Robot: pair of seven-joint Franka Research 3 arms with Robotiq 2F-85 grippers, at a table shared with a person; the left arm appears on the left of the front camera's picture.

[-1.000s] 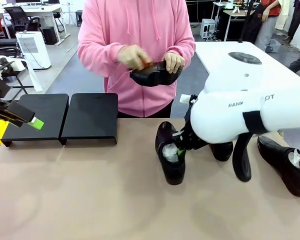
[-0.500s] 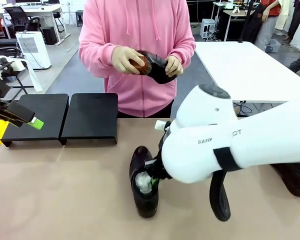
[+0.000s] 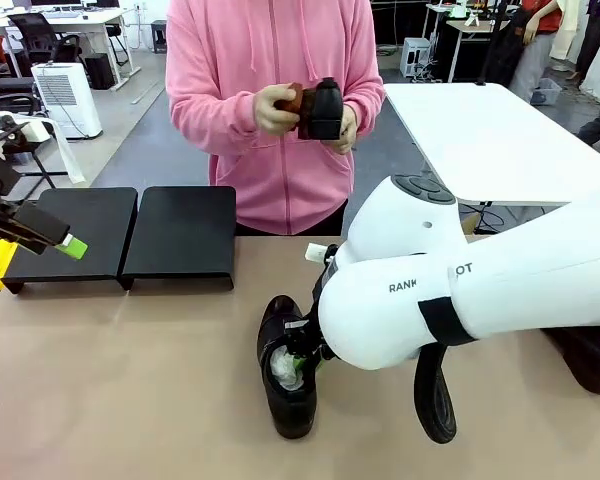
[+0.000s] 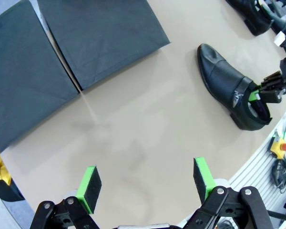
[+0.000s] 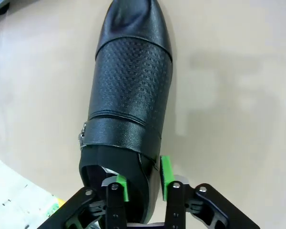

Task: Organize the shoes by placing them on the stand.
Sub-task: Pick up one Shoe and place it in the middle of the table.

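Note:
One black shoe (image 3: 285, 385) (image 4: 229, 86) (image 5: 131, 81) lies on the table near the middle, toe pointing toward the person. My right gripper (image 3: 302, 355) (image 5: 143, 183) stands at its heel end, one green pad inside the opening and one outside. The jaws are slightly apart around the side wall, so it is open. Two black stands sit bare at the far left. My left gripper (image 3: 68, 245) (image 4: 145, 181) hovers open near the left stand, holding nothing. The person holds another shoe (image 3: 322, 108) and a brown brush (image 3: 292, 98).
A further shoe (image 3: 590, 365) lies at the right, mostly behind my right arm, and one (image 4: 250, 16) shows at the top of the left wrist view. A white table (image 3: 480, 130) stands beyond the right side. Bare tabletop lies between the stands and the middle shoe.
My right arm moved the shoe leftward across the table to the middle, then its jaws loosened around the heel wall. The person turned the held shoe in their hands. The left arm stayed still.

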